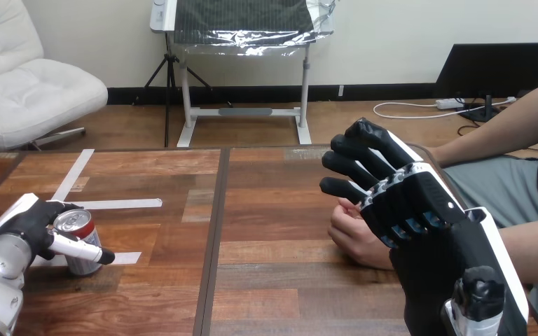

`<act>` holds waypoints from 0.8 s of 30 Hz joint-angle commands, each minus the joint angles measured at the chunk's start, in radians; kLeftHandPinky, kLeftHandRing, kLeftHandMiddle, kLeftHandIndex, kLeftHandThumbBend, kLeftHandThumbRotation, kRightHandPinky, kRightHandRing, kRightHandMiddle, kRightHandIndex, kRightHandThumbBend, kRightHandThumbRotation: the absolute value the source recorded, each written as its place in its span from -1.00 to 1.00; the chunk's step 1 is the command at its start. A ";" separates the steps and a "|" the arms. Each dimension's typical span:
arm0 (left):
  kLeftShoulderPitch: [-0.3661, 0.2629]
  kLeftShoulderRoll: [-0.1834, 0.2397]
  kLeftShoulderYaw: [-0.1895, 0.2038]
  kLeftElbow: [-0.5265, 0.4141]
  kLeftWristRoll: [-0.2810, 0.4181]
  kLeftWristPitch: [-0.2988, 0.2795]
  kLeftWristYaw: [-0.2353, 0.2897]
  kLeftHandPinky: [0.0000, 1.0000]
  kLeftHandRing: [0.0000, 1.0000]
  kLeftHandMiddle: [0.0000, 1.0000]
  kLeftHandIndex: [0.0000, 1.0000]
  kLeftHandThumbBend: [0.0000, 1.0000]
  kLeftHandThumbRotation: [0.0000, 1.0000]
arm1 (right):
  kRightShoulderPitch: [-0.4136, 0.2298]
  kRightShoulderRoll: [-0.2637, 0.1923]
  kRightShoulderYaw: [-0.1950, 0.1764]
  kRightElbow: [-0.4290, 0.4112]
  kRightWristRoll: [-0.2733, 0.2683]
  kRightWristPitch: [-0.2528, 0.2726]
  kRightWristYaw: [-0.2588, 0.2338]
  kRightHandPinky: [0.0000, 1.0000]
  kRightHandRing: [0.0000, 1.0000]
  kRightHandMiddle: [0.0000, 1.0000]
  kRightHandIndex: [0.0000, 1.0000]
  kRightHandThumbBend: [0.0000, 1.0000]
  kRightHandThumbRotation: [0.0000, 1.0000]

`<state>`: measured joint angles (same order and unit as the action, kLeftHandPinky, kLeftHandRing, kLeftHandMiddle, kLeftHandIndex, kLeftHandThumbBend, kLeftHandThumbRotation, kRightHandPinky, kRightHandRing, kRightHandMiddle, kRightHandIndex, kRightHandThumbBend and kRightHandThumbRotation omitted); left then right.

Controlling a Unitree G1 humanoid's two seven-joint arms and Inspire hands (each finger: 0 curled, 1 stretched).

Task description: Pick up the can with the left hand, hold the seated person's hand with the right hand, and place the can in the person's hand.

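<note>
Head view, robot at wooden table [273,203], person seated at R side.

(a) Left hand [22,225], lower L of view: open round the can [84,234]. One finger [77,248] crosses the can's front w/ its tip past the can's R side; rest of the hand is at the can's L and back. The can stands upright on the table, silver top showing, its base by white tape strips [115,204] stuck to the wood near the L edge. Whether the base is lifted off the surface: can't tell.

(b) Right hand [427,210], R of view: raised above the table, back of hand toward the camera. Fingers [354,162] nearly straight, slightly spread, pointing up and L; they grasp nothing.

(c) Person's hand [354,238]: resting low over the table, centre-R, loosely curled, partly hidden behind the right hand and just below its fingers. No robot finger is seen wrapped round it; touching vs. apart can't be told.

(d) The can and the person's hand lie well apart, w/ bare table between them.
</note>
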<state>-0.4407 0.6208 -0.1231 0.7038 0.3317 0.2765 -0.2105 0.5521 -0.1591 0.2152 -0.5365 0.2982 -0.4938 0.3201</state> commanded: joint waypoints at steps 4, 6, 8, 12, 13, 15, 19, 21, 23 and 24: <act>-0.020 0.022 0.007 -0.038 0.022 -0.019 0.041 0.32 0.56 0.65 0.65 0.56 -1.00 | -0.027 0.007 -0.008 -0.021 0.013 -0.020 0.004 0.63 0.72 0.74 0.74 1.00 0.69; -0.020 0.024 0.003 -0.038 0.028 -0.021 0.048 0.29 0.52 0.62 0.63 0.55 -1.00 | -0.026 0.007 -0.008 -0.022 0.012 -0.019 0.004 0.64 0.72 0.74 0.74 1.00 0.68; -0.018 0.025 0.001 -0.037 0.033 -0.026 0.057 0.26 0.49 0.59 0.62 0.55 -1.00 | -0.025 0.006 -0.008 -0.025 0.012 -0.016 0.003 0.65 0.73 0.74 0.74 1.00 0.68; -0.016 0.025 0.002 -0.038 0.039 -0.029 0.065 0.22 0.44 0.55 0.59 0.54 -1.00 | -0.024 0.004 -0.008 -0.027 0.016 -0.013 0.004 0.66 0.73 0.74 0.75 1.00 0.68; -0.016 0.024 0.003 -0.038 0.040 -0.029 0.068 0.20 0.42 0.54 0.59 0.53 -1.00 | -0.024 0.004 -0.007 -0.028 0.016 -0.012 0.004 0.66 0.73 0.74 0.75 1.00 0.68; -0.016 0.022 0.005 -0.037 0.041 -0.029 0.072 0.19 0.41 0.52 0.58 0.52 -1.00 | -0.024 0.004 -0.007 -0.028 0.017 -0.011 0.003 0.66 0.74 0.74 0.75 1.00 0.68; -0.015 0.020 0.010 -0.030 0.042 -0.040 0.085 0.16 0.37 0.50 0.56 0.50 -1.00 | -0.025 0.005 -0.008 -0.028 0.015 -0.012 0.003 0.67 0.74 0.74 0.75 1.00 0.68; -0.015 0.020 0.010 -0.027 0.043 -0.046 0.091 0.16 0.37 0.50 0.55 0.49 -1.00 | -0.025 0.004 -0.008 -0.027 0.015 -0.014 0.004 0.67 0.74 0.74 0.75 1.00 0.68; -0.014 0.019 0.009 -0.025 0.046 -0.050 0.102 0.16 0.37 0.49 0.54 0.49 -1.00 | -0.025 0.005 -0.008 -0.028 0.012 -0.014 0.002 0.67 0.74 0.74 0.75 1.00 0.68; -0.013 0.019 0.009 -0.024 0.046 -0.052 0.105 0.16 0.37 0.49 0.53 0.49 -1.00 | -0.025 0.006 -0.008 -0.028 0.011 -0.014 0.002 0.67 0.74 0.74 0.75 1.00 0.69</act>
<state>-0.4371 0.6210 -0.1231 0.7038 0.3629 0.2535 -0.1394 0.5535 -0.1596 0.2151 -0.5366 0.3010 -0.4938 0.3211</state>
